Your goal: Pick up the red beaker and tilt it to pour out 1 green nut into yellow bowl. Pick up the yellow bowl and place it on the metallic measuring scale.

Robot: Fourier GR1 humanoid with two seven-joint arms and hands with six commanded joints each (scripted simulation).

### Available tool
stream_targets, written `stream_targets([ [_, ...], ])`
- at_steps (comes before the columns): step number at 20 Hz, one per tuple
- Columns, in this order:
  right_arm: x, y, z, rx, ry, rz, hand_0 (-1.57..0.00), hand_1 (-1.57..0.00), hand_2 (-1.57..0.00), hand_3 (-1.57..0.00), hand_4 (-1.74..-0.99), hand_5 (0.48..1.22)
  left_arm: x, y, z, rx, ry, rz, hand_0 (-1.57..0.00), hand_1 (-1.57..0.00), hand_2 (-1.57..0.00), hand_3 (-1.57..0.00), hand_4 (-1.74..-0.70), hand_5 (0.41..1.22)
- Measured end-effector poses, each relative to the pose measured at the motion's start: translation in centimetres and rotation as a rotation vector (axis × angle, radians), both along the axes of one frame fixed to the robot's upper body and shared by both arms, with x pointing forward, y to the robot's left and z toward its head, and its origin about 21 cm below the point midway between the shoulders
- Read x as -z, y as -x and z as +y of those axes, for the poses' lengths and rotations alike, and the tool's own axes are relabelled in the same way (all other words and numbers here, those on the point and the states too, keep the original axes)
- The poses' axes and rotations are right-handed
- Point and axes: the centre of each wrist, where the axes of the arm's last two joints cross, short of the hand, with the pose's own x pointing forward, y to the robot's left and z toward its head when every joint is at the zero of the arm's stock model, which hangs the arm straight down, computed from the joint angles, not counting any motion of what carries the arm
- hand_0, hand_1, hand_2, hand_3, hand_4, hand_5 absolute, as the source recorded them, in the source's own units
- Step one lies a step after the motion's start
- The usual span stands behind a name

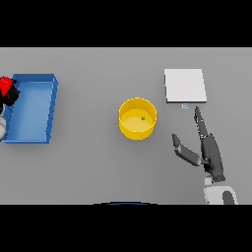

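Yellow bowl (138, 118) is what we go for next: our right hand (209, 150) lies open on the worktop (98, 167), well right of it, near the metallic scale (185, 85). One green nut (143, 118) sits inside. Our left hand (10, 96) grips the red beaker (5, 83) over the blue tray (32, 108).
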Motion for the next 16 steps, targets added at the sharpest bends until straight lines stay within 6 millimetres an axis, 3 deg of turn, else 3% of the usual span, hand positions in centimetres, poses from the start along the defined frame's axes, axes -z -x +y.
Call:
stream_targets([
  [1, 0.2, -0.1, 0.3, 0.004, 0.006, 0.002, 0.00, 0.00, 0.00, 0.00, -1.197, 0.664, 0.0, 0.2, 0.0, 0.015, -0.014, 0.008, -1.57, -1.57, -1.57, -1.50, -1.53, 0.865],
  [2, 0.2, 0.3, 0.2, 0.009, 0.007, 0.004, 0.00, 0.00, 0.00, 0.00, -1.192, 0.663, 0.0, 0.4, 0.0, 0.033, -0.018, 0.041, -1.56, -1.45, -1.43, -1.36, -1.37, 0.830],
  [3, -0.2, -0.1, 0.2, 0.011, 0.004, 0.002, 0.00, 0.00, 0.00, 0.00, -1.188, 0.663, -0.3, 0.6, -0.6, 0.088, -0.004, 0.065, -1.46, -1.18, -1.19, -1.13, -1.23, 0.803],
  [4, 0.1, -0.1, 0.4, 0.006, -0.011, 0.014, 0.00, 0.00, 0.00, 0.00, -1.187, 0.664, -0.9, 1.0, -0.5, 0.125, 0.010, 0.099, -1.17, -0.94, -0.96, -0.90, -1.12, 0.778],
  [6, 0.1, -0.3, 0.2, 0.010, -0.003, -0.002, 0.00, 0.00, 0.00, 0.00, -1.181, 0.665, -1.5, 1.5, -0.1, 0.165, 0.026, 0.177, -0.75, -0.60, -0.61, -0.58, -0.97, 0.740],
  [8, -0.1, -0.1, 0.6, 0.009, -0.001, -0.006, 0.00, 0.00, 0.00, 0.00, -1.184, 0.667, -2.0, 1.5, 0.2, 0.189, 0.017, 0.215, -0.48, -0.39, -0.39, -0.37, -0.88, 0.710],
  [10, 0.1, 0.2, 0.1, 0.010, 0.000, 0.013, 0.00, 0.00, 0.00, 0.00, -1.189, 0.666, -1.7, 1.6, -0.3, 0.212, 0.036, 0.233, -0.30, -0.25, -0.25, -0.24, -0.83, 0.688],
  [16, -0.3, 0.1, 0.4, 0.016, 0.031, 0.021, 0.00, 0.00, 0.00, 0.00, -1.195, 0.660, -2.3, 1.5, -0.3, 0.226, 0.059, 0.170, -0.08, -0.06, -0.06, -0.06, -0.78, 0.674],
])
